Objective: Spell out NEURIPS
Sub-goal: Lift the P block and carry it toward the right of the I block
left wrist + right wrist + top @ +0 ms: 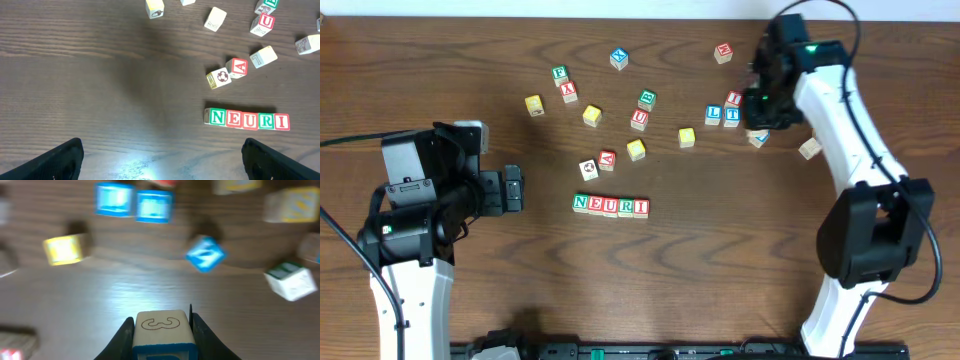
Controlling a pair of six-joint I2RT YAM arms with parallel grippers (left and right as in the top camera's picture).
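Five cubes reading N, E, U, R, I stand in a row (pixel 610 206) at the table's middle front, and the same row (pixel 247 120) shows in the left wrist view. My right gripper (pixel 162 325) is shut on a pale cube (pixel 162 330) with an outlined 3 on top and a blue-rimmed face below, whose letter is cut off. In the overhead view my right gripper (pixel 760 105) is at the back right among loose cubes and hides the held one. My left gripper (pixel 515 190) stands open and holds nothing, left of the row, its fingers (pixel 70 155) wide apart.
Loose cubes lie behind the row: yellow ones (pixel 592 115) (pixel 636 150) (pixel 687 137), a red U (pixel 639 119), a red A (pixel 607 160) and a blue pair (pixel 722 115). Another blue cube (pixel 758 138) lies just below my right gripper, and a pale cube (pixel 809 148) lies to its right.
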